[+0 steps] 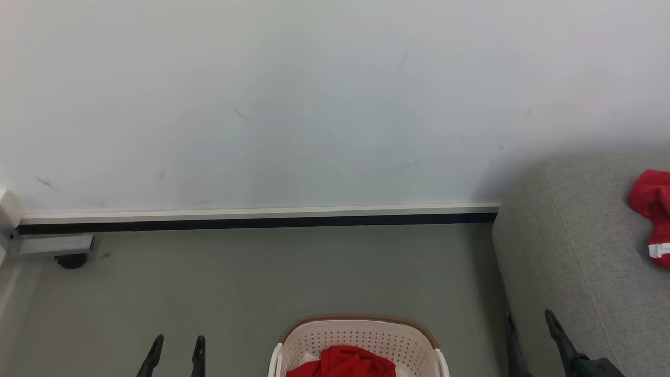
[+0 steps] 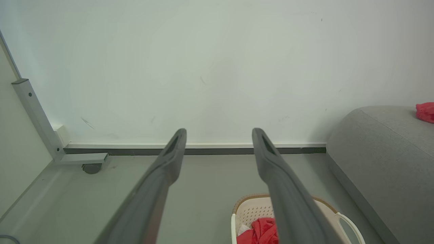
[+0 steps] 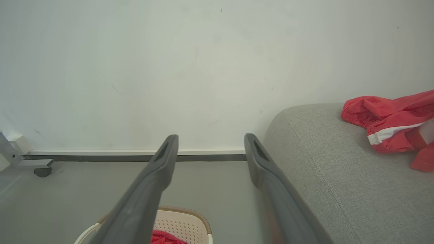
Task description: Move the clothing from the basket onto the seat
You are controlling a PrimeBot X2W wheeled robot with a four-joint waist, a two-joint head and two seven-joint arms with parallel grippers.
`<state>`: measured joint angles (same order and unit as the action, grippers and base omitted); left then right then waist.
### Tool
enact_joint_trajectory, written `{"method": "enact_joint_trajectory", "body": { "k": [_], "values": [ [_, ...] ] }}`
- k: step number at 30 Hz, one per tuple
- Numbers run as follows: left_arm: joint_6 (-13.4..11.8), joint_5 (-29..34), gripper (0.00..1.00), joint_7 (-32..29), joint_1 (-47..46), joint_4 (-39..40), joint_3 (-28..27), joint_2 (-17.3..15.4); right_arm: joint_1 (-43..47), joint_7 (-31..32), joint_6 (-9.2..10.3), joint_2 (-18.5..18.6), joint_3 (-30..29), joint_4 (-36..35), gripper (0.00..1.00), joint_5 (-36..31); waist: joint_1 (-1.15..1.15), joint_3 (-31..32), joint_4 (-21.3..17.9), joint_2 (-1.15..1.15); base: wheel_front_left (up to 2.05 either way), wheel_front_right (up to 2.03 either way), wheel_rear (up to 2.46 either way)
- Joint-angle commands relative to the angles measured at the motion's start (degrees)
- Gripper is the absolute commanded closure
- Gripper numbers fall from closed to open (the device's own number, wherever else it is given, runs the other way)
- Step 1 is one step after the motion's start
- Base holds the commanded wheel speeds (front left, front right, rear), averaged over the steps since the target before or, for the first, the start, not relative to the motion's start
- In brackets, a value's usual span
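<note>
Grippers first: the left gripper (image 1: 178,350) and the right gripper (image 1: 529,335) are both spread wide with nothing between their long dark fingers, so neither has hold of anything. What the next grab turns on, I reckon, is that the cream-white perforated plastic laundry basket with the brown woven-look rim (image 1: 361,319) sits between the two of them and lower down. It's off to the right of the left gripper and off to the left of the right one. Inside it is a crumpled heap of soft red fabric clothing (image 1: 345,362) with a bit of white peeking out beside it. It's just a bunched lump, so there's no long axis I can pick out. Which arm is nearer is too close to call from these views. The right gripper does hang just beside the large light-grey fabric-upholstered sofa (image 1: 565,241), so I'd guess it has the shorter carry. Count: two grippers, one basket, one sofa, one heap in the basket (how many pieces, can't tell), and at least one red garment with a white stripe (image 1: 654,209) already lying on the sofa, well out to the right of the right gripper.
</note>
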<state>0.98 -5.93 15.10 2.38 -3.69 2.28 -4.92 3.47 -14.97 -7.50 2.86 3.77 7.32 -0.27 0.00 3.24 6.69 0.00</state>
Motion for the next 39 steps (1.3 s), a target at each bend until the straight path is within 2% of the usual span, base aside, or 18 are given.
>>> {"method": "enact_joint_trajectory", "body": {
  "k": [1,10,28,33,39],
  "values": [
    [0.38,0.72,0.0,0.13,1.03,-0.18,-0.5,0.23,1.17,-0.25,0.02,0.05,0.31,-0.64,0.0,0.5,0.0,-0.19,-0.6,0.0,0.0,0.0,0.0],
    [1.63,1.57,0.0,0.13,1.29,0.46,-0.7,0.97,0.43,-0.26,0.02,0.04,0.36,-1.17,0.0,-0.62,0.0,-0.63,-1.59,0.0,0.0,0.0,0.0],
    [2.44,2.47,0.0,0.13,0.56,-0.91,-0.81,1.71,-0.35,-0.27,0.02,0.04,1.11,-0.6,0.0,-0.42,0.0,-1.55,-2.84,0.0,0.0,0.0,0.0],
    [3.03,2.27,0.0,0.12,-0.69,-1.82,0.48,1.84,-1.4,-0.27,0.02,0.04,1.94,-0.55,0.0,-0.45,0.0,-2.6,-5.15,0.0,0.0,0.0,0.0],
    [3.53,2.32,0.0,0.13,-3.17,-3.42,2.55,1.94,-2.81,-0.27,0.02,0.04,2.82,-1.36,0.0,-0.63,0.0,-5.7,-10.14,0.0,0.0,0.0,0.0]
  ]
}}
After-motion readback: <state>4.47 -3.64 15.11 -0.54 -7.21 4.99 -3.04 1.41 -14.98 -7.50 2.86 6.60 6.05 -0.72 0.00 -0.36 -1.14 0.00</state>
